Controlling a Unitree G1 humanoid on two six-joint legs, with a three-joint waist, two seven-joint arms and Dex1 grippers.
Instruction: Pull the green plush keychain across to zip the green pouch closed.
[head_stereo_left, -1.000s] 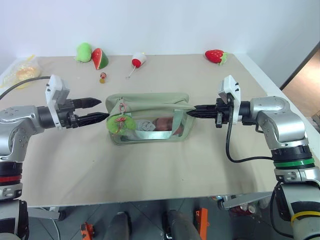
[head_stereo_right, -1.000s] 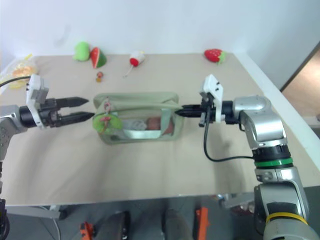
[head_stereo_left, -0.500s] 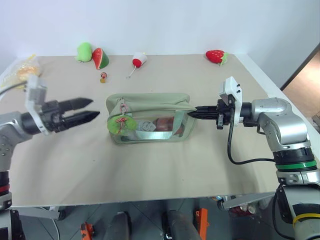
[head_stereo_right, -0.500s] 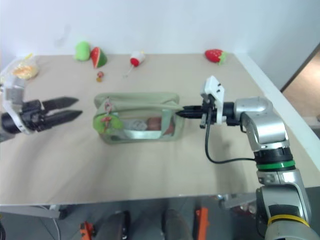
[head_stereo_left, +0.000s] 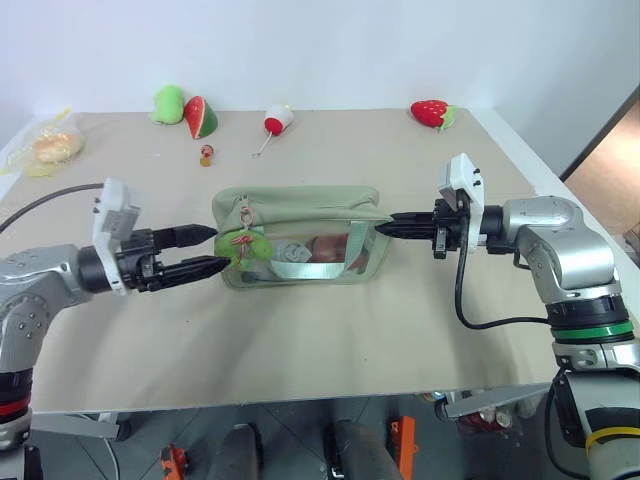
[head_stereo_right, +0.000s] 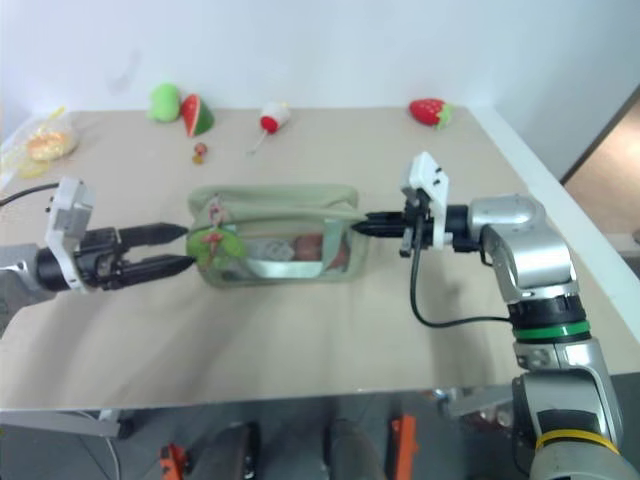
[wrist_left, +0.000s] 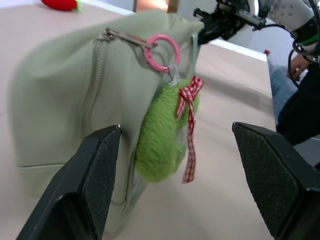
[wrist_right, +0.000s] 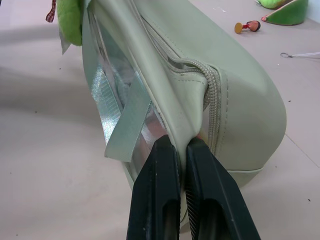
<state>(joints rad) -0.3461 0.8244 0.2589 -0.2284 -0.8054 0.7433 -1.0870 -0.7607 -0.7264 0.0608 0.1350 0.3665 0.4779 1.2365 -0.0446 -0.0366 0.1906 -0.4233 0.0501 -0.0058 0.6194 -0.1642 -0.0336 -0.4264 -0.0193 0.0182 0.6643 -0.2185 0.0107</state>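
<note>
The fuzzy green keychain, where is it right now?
The green plush keychain hangs from a pink ring at the green pouch's left end, near the middle of the table, right at the open left gripper's fingertips.

Work surface and surroundings: beige table against a plain pale wall

The table (head_stereo_left: 330, 330) has a flat, matte beige top with a thin white edge along the near and right-hand sides; its far edge meets a bare, pale blue-white wall (head_stereo_left: 350, 45) with no windows or fixtures. Lighting is even and diffuse, casting only soft shadows on the tabletop. Past the table's right corner, a dark vertical edge borders a strip of warm wood-toned floor (head_stereo_left: 605, 165). Below the near edge, grey floor (head_stereo_left: 290, 430) is visible, with orange objects (head_stereo_left: 403, 440) standing on it; what they are cannot be determined
</note>
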